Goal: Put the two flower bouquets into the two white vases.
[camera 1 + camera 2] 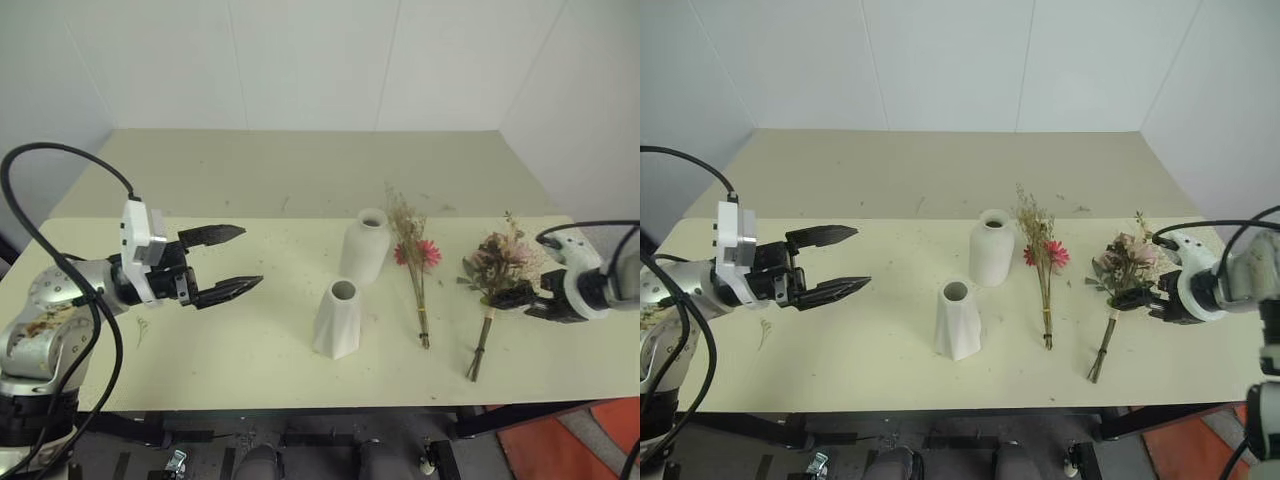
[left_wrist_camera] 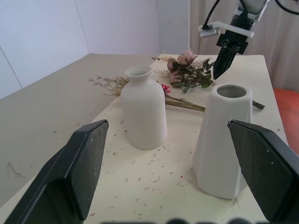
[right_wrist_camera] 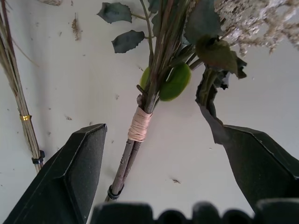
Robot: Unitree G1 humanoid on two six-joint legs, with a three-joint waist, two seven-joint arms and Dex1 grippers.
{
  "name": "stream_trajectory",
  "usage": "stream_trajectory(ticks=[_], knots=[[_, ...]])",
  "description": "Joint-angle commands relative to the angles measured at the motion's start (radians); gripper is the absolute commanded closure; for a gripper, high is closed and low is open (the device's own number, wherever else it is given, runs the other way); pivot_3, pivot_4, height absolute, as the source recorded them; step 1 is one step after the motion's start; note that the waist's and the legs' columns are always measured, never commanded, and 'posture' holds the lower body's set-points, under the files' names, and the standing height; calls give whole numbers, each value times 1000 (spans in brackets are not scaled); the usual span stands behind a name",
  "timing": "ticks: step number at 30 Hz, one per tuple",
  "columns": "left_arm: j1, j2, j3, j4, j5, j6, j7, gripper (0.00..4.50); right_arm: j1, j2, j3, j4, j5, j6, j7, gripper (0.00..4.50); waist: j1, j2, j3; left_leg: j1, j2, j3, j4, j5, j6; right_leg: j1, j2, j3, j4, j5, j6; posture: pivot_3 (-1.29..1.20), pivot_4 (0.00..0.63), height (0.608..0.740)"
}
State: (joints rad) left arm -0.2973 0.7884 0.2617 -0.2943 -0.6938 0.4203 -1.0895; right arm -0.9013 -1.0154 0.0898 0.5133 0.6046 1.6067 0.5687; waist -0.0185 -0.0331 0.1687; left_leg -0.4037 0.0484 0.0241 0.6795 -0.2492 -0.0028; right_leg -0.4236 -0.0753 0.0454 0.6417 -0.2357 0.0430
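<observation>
Two white vases stand mid-table: a smooth bottle-shaped one (image 1: 365, 245) and, nearer to me, a shorter faceted one (image 1: 338, 318). To their right lies the slim bouquet (image 1: 415, 260) with pink daisies. Further right lies the fuller bouquet (image 1: 497, 262), its stems (image 3: 140, 123) tied with twine. My right gripper (image 1: 515, 300) points down over that bouquet, open, with one finger on each side of the tied stems and not touching them. At the left, my left gripper (image 1: 250, 256) is held level above the table, open and empty, facing both vases (image 2: 142, 112).
The pale table (image 1: 200, 340) is sprinkled with dried flower crumbs. Its front edge runs just below the bouquets' stem ends. White walls close the back and right. Black cables loop by both arms.
</observation>
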Motion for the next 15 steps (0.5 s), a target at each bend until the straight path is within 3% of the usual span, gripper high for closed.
stream_trajectory(ticks=[1,7,10,15], knots=[[9,6,36,-47,-22,-1,20,35,-69,23,48,86,-38,8,-8,0,1,0,0,0,0,0,0,0,0,0,0,0,0,0,0,0,150,740],[32,13,48,-71,-35,-1,41,35,-118,87,86,154,-94,8,11,0,2,0,0,-1,0,0,0,0,0,0,0,0,0,0,0,0,150,740],[41,17,56,-78,-38,1,47,0,-108,110,92,165,-121,-6,13,534,4,0,0,-1,0,0,0,0,0,0,0,-1,0,0,0,0,150,740],[41,20,59,-81,-40,4,51,0,-102,135,75,179,-170,-46,13,2223,3,0,0,0,0,0,0,0,0,0,0,-1,0,0,0,0,150,740]])
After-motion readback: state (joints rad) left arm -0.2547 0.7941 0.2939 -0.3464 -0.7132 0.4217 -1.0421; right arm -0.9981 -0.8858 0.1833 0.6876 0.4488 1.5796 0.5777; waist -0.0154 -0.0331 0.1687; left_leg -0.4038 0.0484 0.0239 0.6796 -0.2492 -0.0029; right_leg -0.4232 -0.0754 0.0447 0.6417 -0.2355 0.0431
